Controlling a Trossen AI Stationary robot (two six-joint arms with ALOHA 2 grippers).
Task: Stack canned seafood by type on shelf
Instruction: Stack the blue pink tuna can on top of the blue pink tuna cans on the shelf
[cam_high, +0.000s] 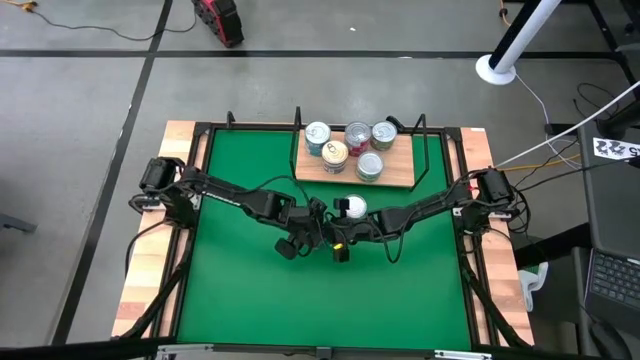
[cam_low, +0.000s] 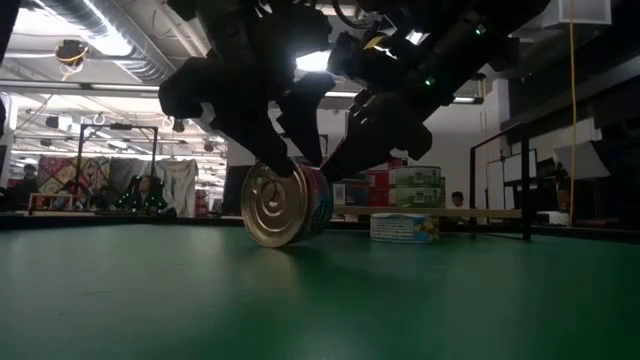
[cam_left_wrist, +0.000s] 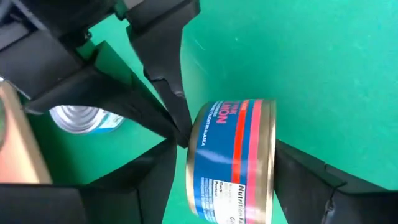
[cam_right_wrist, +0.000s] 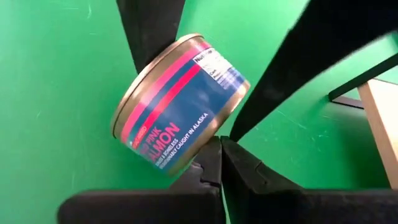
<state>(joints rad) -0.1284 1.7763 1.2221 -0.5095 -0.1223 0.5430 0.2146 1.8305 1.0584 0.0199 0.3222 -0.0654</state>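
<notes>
A blue tin with a pink band (cam_left_wrist: 233, 162) stands on edge over the green mat at mid-table, its gold-coloured lid (cam_low: 270, 208) facing the near edge. My left gripper (cam_left_wrist: 233, 186) is shut on it. My right gripper (cam_right_wrist: 221, 158) is shut, with its tips at the tin's rim. In the high view both grippers (cam_high: 312, 232) (cam_high: 335, 238) meet and hide this tin. Another tin (cam_high: 350, 207) lies flat on the mat just in front of the shelf (cam_high: 400, 175). Several more tins (cam_high: 350, 150) stand on the shelf. My left gripper pinches the tin across its two flat ends (cam_left_wrist: 194, 155), one finger on each. The fingers slant down from above. The tin is on edge, and its lower rim (cam_low: 280, 243) seems to rest on the mat. My right gripper's shut fingertips (cam_right_wrist: 214, 152) touch the tin at the rim of one flat end (cam_right_wrist: 186, 163), slanting down from the table's right. They hold nothing between them.
Black wire rails (cam_high: 428, 150) frame the shelf. Pale wooden planks (cam_high: 150, 270) edge the mat on both sides. Open green mat (cam_high: 320, 300) lies toward the near edge.
</notes>
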